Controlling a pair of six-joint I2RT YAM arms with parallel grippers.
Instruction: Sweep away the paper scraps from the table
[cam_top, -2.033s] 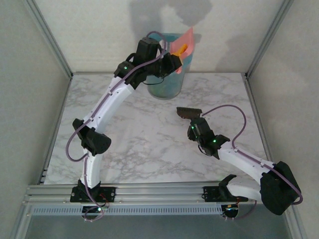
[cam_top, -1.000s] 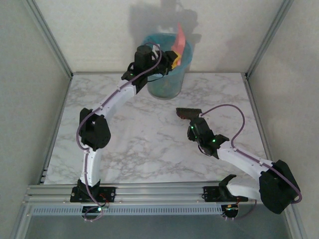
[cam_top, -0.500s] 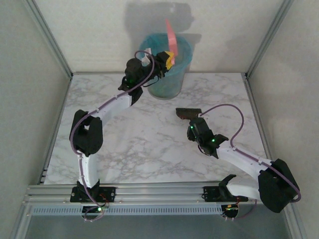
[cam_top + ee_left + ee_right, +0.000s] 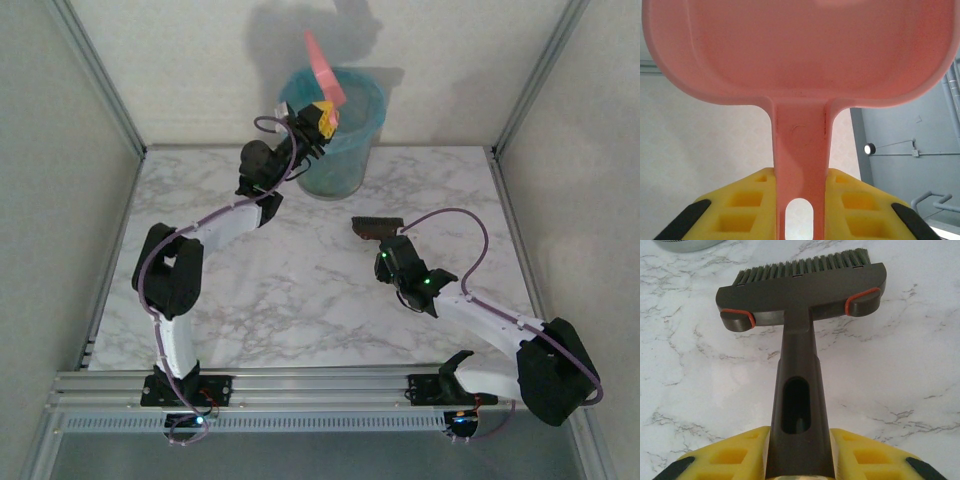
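Note:
My left gripper (image 4: 322,119) is shut on the handle of the pink dustpan (image 4: 323,66), which it holds upright at the near-left rim of the round bin (image 4: 352,95). Seen from the left wrist, the pan (image 4: 800,55) is bare inside, its handle squeezed between the yellow pads (image 4: 740,210). My right gripper (image 4: 392,247) is shut on the dark brush (image 4: 377,227), low over the table (image 4: 300,290) right of centre. The right wrist view has the brush head (image 4: 802,287) bristles-forward on the marble, handle between the yellow pads (image 4: 870,455). No paper scraps lie on the tabletop.
The blue-lined bin stands at the table's back edge, middle. Aluminium rails (image 4: 300,385) frame the table, with upright posts (image 4: 100,75) at the back corners. White walls close in the back and sides.
The left arm has shifted the dustpan a little leftward at the bin and turned it. The right arm and brush have stayed still.

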